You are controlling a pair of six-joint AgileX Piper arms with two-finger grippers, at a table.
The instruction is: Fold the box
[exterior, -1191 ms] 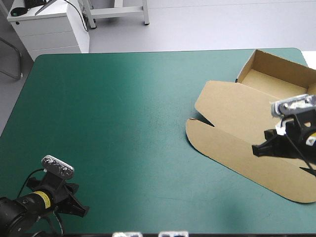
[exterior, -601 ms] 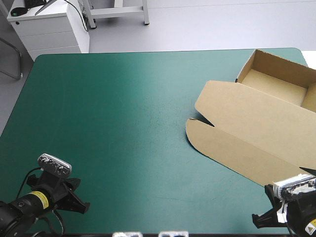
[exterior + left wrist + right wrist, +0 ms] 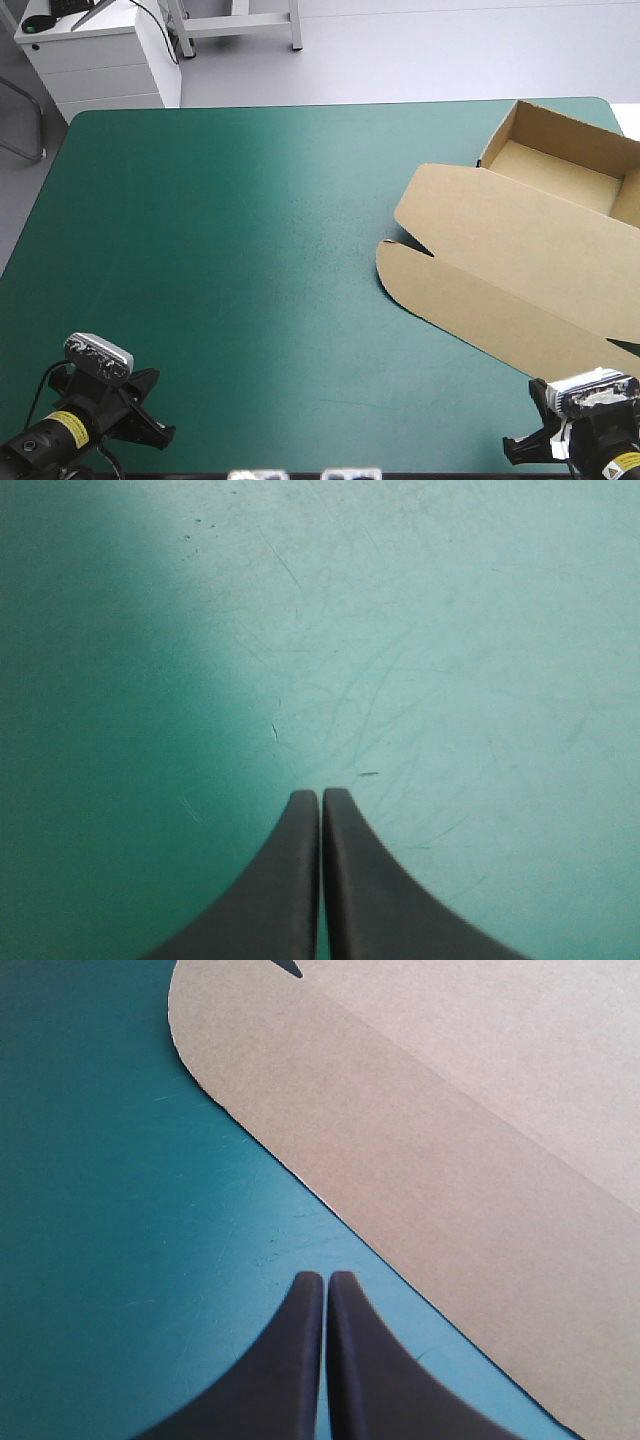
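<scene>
The brown box (image 3: 510, 270) lies at the table's right side as an open tray (image 3: 560, 165) with its walls up at the far right corner. Its lid lies flat toward the front, rounded flap at the left. My right gripper (image 3: 520, 450) sits low at the table's front right, shut and empty, just off the lid's front edge. In the right wrist view the black fingers meet in one arch (image 3: 326, 1278) over teal-green cover, the lid (image 3: 450, 1140) just ahead. At the front left corner my left gripper (image 3: 158, 435) is shut (image 3: 321, 795) over bare cover.
The teal-green cover (image 3: 240, 250) stretches open across the left and middle of the table. The box's tray reaches the table's right edge. A white cabinet (image 3: 95, 55) stands beyond the far left corner.
My right gripper has pulled back from over the lid to the table's front right edge. The left gripper has only turned a little in place. The box has not moved.
</scene>
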